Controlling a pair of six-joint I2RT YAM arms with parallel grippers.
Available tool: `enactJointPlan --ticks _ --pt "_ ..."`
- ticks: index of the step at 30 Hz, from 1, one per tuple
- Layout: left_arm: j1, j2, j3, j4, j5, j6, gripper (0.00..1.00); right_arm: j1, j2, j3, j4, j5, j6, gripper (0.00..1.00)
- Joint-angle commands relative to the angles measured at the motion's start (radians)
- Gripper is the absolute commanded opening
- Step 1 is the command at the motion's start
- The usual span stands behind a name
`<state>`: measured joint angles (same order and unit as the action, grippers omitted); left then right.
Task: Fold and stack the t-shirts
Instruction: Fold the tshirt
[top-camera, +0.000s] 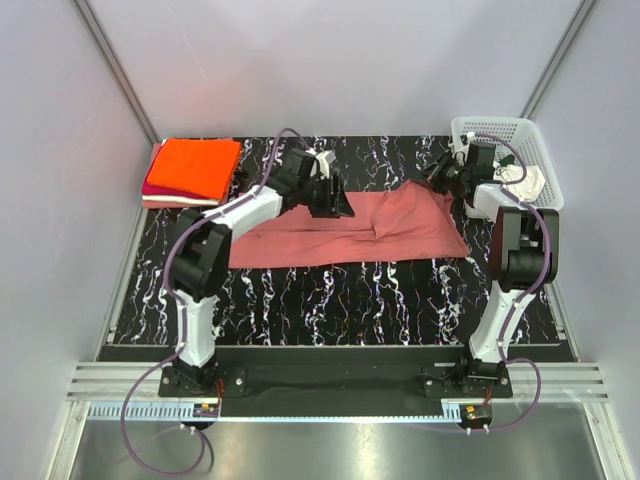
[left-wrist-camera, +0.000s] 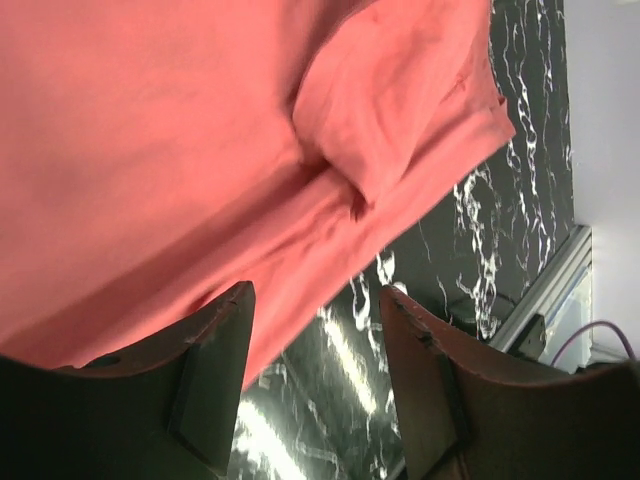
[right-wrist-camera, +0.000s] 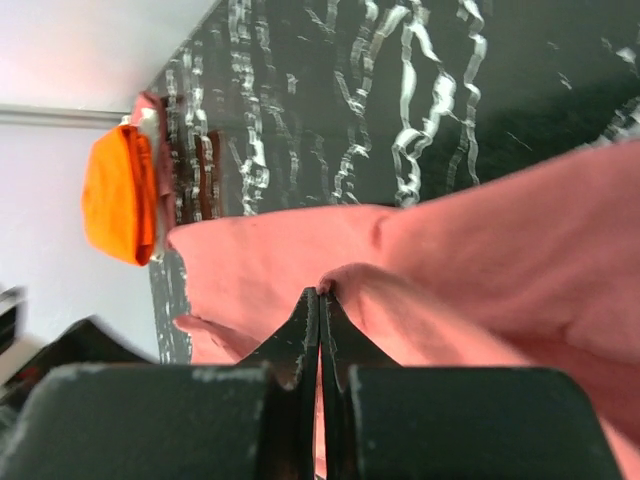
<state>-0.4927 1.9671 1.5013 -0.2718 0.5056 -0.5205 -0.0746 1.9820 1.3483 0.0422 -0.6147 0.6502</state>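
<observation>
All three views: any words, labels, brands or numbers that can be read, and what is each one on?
No readable text in any view.
The rose-red t-shirt is plain, no print.
The folded stack shows no label.
The white cloth in the basket has dark marks, too small to read.

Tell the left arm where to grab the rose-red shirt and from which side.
Probably its far edge left of centre, from above, with the open left pincer. The rose-red shirt lies mostly flat on the left, so only an edge gives purchase there; the right pincer holds the far right corner.
</observation>
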Motion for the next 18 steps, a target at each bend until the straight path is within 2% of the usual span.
enactJointPlan --ticks 1,2,9,18 --pt "-0.01 0.079 0.1 0.118 0.024 -0.055 0.58 0.006 -0.04 -0.004 0.149 -0.085 0.018 0.0" --pt "-0.014 0.096 0.129 0.118 0.021 -0.056 0.58 0.006 -0.044 -0.036 0.198 -0.089 0.035 0.0" --pt "-0.033 0.199 0.194 0.132 0.014 -0.078 0.58 -0.001 -0.055 -0.083 0.249 -0.086 0.054 0.0" --pt "-0.047 0.3 0.229 0.269 0.022 -0.188 0.58 -0.005 -0.066 -0.124 0.312 -0.103 0.098 0.0"
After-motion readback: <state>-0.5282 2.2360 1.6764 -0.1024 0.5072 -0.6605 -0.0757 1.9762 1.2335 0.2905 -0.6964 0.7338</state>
